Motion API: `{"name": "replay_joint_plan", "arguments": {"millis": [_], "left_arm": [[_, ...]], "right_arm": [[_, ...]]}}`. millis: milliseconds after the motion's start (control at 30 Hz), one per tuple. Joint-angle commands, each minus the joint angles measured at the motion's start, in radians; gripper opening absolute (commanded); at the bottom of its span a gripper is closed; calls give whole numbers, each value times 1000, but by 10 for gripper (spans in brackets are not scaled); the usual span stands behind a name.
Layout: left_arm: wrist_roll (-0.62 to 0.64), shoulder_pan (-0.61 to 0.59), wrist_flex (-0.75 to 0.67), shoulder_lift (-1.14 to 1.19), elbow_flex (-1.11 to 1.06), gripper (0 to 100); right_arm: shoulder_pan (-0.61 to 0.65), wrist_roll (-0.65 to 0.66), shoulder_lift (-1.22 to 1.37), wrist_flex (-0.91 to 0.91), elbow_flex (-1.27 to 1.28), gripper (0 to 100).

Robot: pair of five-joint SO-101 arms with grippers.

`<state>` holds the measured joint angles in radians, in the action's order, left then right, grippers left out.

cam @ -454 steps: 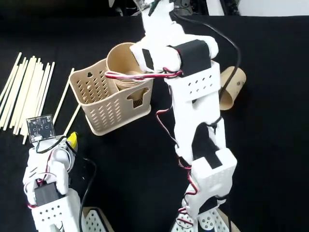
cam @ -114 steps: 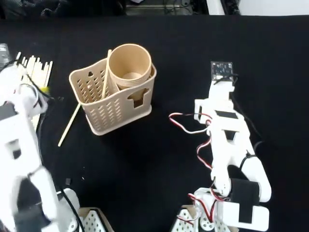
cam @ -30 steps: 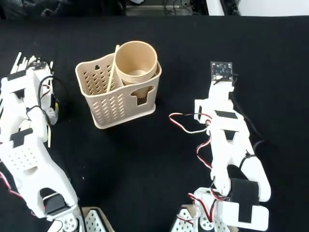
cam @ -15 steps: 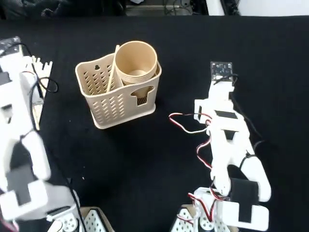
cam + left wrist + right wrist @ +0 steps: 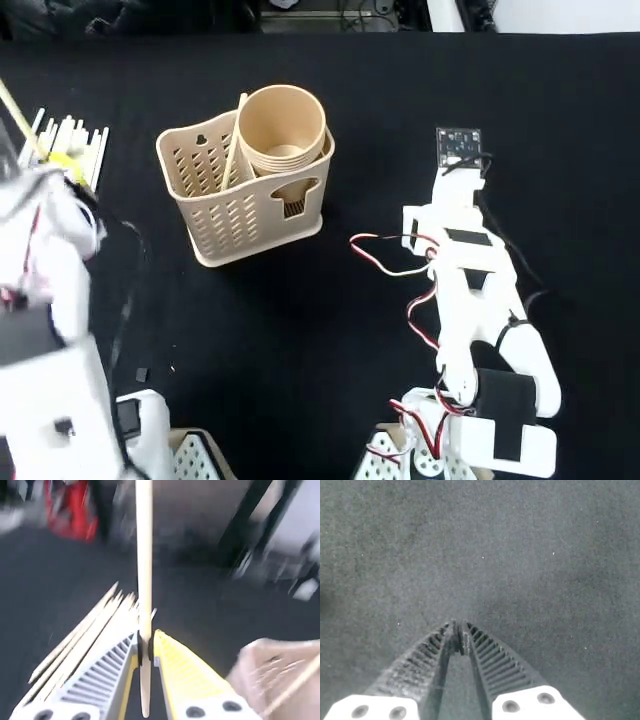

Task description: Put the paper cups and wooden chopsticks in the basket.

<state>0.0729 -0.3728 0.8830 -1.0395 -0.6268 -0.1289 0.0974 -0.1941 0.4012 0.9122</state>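
Observation:
The beige slotted basket (image 5: 240, 215) stands upright left of centre, with stacked paper cups (image 5: 283, 125) in one end and one wooden chopstick (image 5: 232, 150) leaning in the other. My left gripper (image 5: 146, 642) is shut on a single wooden chopstick (image 5: 144, 555), which sticks straight out past the fingertips. In the high view that chopstick (image 5: 15, 110) rises from the left gripper (image 5: 52, 160) at the far left, above the chopstick pile (image 5: 78, 148). My right gripper (image 5: 457, 635) is shut with nothing in it, over bare black cloth.
The pile of loose chopsticks (image 5: 82, 632) lies just under the left gripper, and the basket (image 5: 280, 670) shows blurred off to one side. The folded right arm (image 5: 475, 300) stands right of centre. Black cloth (image 5: 350, 330) covers the table.
The left arm has risen from the chopstick pile with one chopstick in its gripper. The right arm, basket and cups have not moved.

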Motion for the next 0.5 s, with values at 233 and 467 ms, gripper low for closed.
{"name": "replay_joint_plan", "arguments": {"millis": [233, 467], "left_arm": [[34, 420, -399, -281, -119, 29], [37, 443, -559, -281, -410, 29]], "right_arm": [[-5, -2, 2, -15, -35, 13], [-5, -2, 2, -15, -35, 13]]}}
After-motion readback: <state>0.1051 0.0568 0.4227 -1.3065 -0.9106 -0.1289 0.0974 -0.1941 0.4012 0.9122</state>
